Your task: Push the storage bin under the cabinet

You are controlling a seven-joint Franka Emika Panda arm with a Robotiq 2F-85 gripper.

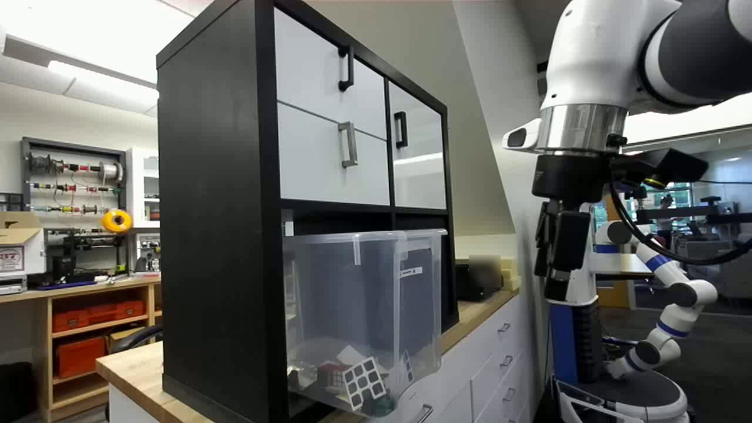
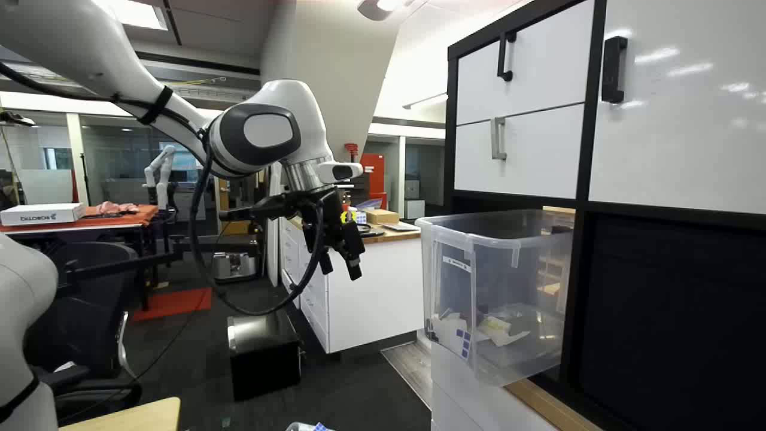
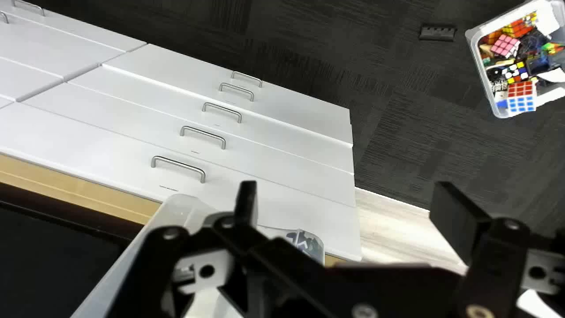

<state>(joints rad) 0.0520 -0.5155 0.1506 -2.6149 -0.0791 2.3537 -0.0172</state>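
The storage bin (image 2: 499, 287), a large translucent box, was found partly inside the lower compartment of the black-framed cabinet (image 1: 214, 211), its front portion projecting past the cabinet's front edge in both exterior views. It occupied the bay directly beneath two stacked white drawer fronts (image 2: 538, 146), the upper fitted with a dark handle (image 1: 351, 69) and the lower with a grey handle (image 1: 352, 144). A label (image 1: 411, 272) was noted on the bin's outer wall, and a white lattice piece (image 1: 364, 382) lay low within, visible through the plastic. The cabinet stood on a wood-topped bench (image 1: 132, 367), whose white drawers (image 3: 287, 163) ran across the left and centre of the wrist view. The arm (image 1: 599, 59) occupied the upper right of the frame in an exterior view, and the fingers (image 3: 246, 203) hung pointing downward, well apart from the bin in both exterior views. The wrist view showed the fingers released, standing at lower centre and lower right with a wide gap between them. A corner of the bin appeared at the lower left of that view, partly covered by them. Whether the bin sat level could not be determined. At the upper right of the wrist view, a clear tub (image 3: 476, 37) of coloured puzzle cubes (image 3: 521, 99) showed against the dark floor (image 3: 397, 132).
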